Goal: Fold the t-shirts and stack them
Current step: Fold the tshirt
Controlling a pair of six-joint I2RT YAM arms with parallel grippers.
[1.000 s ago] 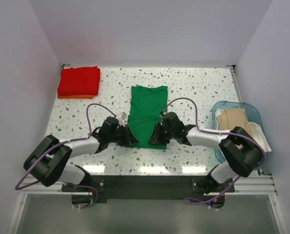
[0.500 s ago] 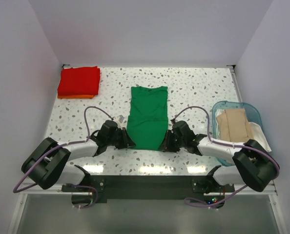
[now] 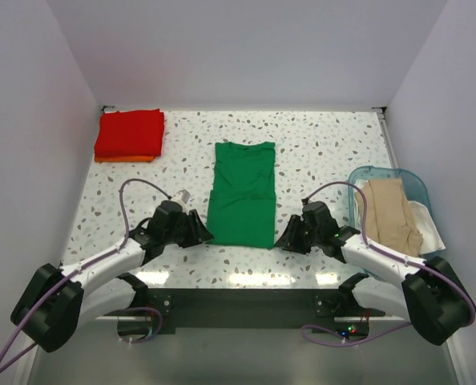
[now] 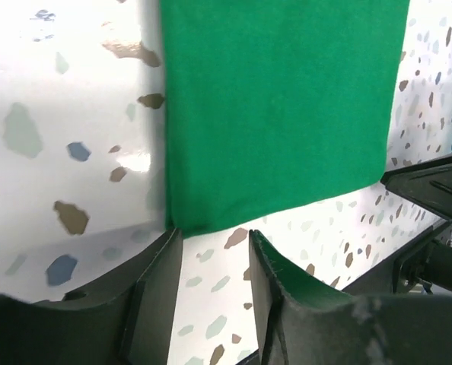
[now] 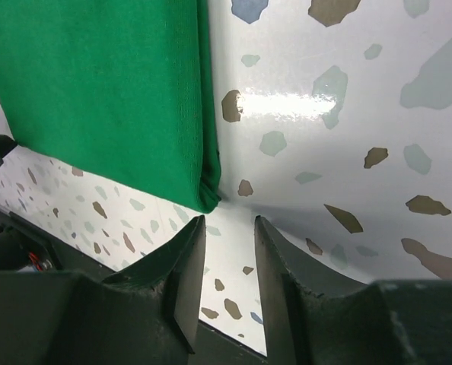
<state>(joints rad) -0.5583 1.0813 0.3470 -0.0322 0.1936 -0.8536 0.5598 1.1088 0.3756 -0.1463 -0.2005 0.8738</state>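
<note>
- Left gripper (image 4: 214,239), right gripper (image 5: 230,224) — jaws apart and empty, each just off a near corner of the green t-shirt (image 3: 240,196), apparently placed to take its hem.
- Green t-shirt — flat at table centre, narrowed lengthwise, seemingly awaiting a crosswise fold.
- Red t-shirt (image 3: 130,132) — folded, far left, forming the stack.

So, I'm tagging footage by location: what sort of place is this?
Probably a robot test cell, not a home: plain white walls box in a speckled table, a left arm and right arm are bolted at its near edge, and a green t-shirt lies between them.
</note>
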